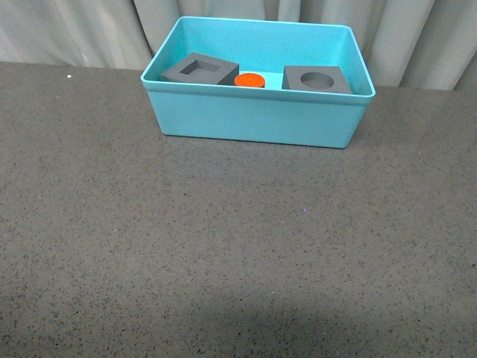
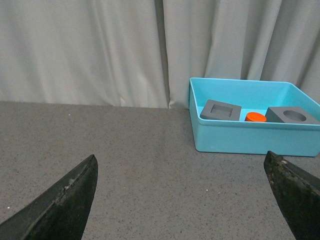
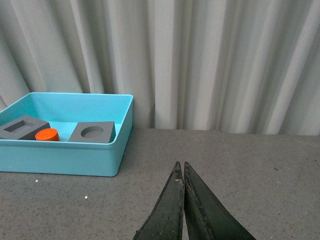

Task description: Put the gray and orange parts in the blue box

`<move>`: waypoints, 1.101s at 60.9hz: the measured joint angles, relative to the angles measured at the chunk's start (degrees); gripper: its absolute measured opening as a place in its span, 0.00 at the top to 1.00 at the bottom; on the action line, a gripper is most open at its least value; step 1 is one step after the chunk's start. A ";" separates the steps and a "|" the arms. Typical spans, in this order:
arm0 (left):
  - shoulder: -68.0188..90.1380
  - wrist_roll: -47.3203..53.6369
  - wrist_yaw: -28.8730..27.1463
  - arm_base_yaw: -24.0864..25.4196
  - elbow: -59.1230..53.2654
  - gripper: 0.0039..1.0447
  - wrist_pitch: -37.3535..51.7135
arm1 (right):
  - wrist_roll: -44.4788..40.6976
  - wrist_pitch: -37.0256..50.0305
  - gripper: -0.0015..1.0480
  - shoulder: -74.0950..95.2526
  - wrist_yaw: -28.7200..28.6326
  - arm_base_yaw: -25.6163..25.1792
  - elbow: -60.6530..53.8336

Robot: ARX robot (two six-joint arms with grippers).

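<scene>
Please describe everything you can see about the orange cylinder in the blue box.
The orange cylinder is small and low, with a flat round top, in a matte bright orange. It stands upright on the floor of the blue box, between the gray cube with a square recess and the gray cube with a round recess, close to the near wall. Whether it touches either cube cannot be told. No markings can be made out. No gripper holds it.

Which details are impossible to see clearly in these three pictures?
- Lower sides of both gray cubes and the orange cylinder: hidden by the blue box's near wall, all views.
- Any numbers on the cylinder: not legible.
- Left gripper and right gripper: only fingertips show, the rest is cut off by the wrist views' edges.
</scene>
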 joint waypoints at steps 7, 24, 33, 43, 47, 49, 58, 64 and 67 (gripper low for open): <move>0.00 -0.02 0.00 0.00 0.00 0.06 0.00 | 0.00 -2.75 0.99 -2.82 0.00 0.00 0.00; 0.00 0.00 0.00 0.00 0.00 0.06 0.00 | 0.00 -7.93 0.99 -8.02 -0.02 0.00 0.00; 0.00 0.00 0.00 0.00 0.00 0.06 0.00 | 0.00 -10.08 0.99 -10.21 -0.02 0.00 0.00; 0.00 0.00 -0.02 0.00 0.00 0.06 0.00 | 0.00 -20.33 0.99 -19.12 -0.17 0.00 0.04; -0.02 -0.02 0.00 0.00 0.00 0.06 0.00 | -0.02 -20.48 0.99 -20.39 -0.20 0.00 0.04; -0.02 0.00 0.00 0.00 0.00 0.06 0.00 | -0.02 -20.63 0.99 -20.39 -0.17 0.00 0.04; -0.02 0.00 0.00 0.00 0.00 0.06 0.00 | -0.04 -20.70 0.89 -20.39 -0.17 0.00 0.04; -0.02 0.00 0.00 0.00 0.00 0.06 0.00 | -0.04 -20.70 0.72 -20.44 -0.17 0.00 0.04; -0.02 0.00 0.00 0.00 0.00 0.06 0.00 | -0.02 -20.70 0.64 -20.44 -0.17 0.00 0.04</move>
